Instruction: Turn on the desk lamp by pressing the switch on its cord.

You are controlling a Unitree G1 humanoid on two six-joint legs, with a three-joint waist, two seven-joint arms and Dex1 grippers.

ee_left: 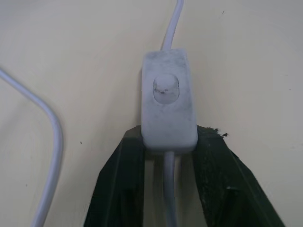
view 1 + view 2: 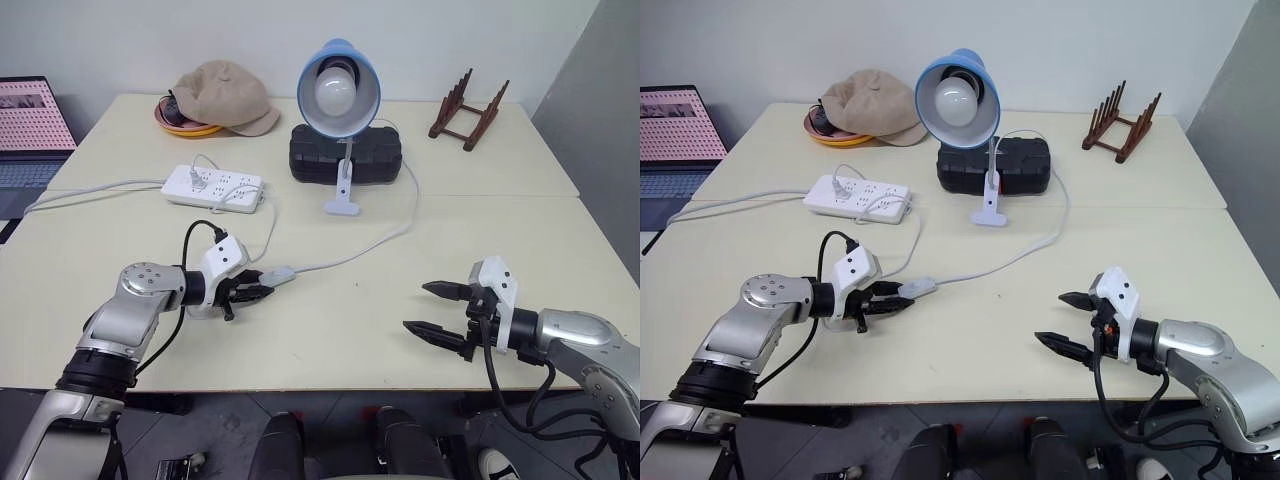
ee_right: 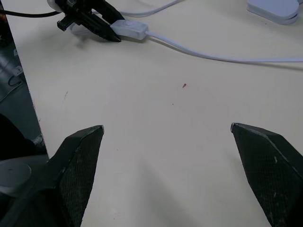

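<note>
The switch (image 1: 169, 106) lies flat on the table (image 2: 330, 330), well back from the front edge on the robot's left side, partway along the cord (image 2: 375, 243). The left gripper (image 2: 258, 291) pinches its near end, one finger against each side, with the cord running out between the fingers (image 1: 118, 184). The rocker button faces up, uncovered.

Handling, my read: small, light, hard plastic shell, smooth sides. It would skate on the tabletop if pushed from above unheld, so the side pinch makes sense as a brace. The cord is thin and limp and gives no support. Hold by the body sides, press the button straight down.

The lamp (image 2: 338, 90) stands well back, clipped by its white base, bulb unlit, so the press is not done yet. The right gripper (image 2: 438, 311) hovers over bare table at front right, fingers spread wide, holding nothing, well apart from the switch. It looks like the natural presser.

The left wrist view shows the contact detail: button position, scuffed shell, finger placement. The head views do not resolve that, but give the layout: the cord's route to the lamp, the power strip (image 2: 213, 187), the black case (image 2: 345, 155), the cap (image 2: 225, 95), the wooden rack (image 2: 468, 112). The right wrist view shows the gap between its own fingers and the held switch beyond.
</note>
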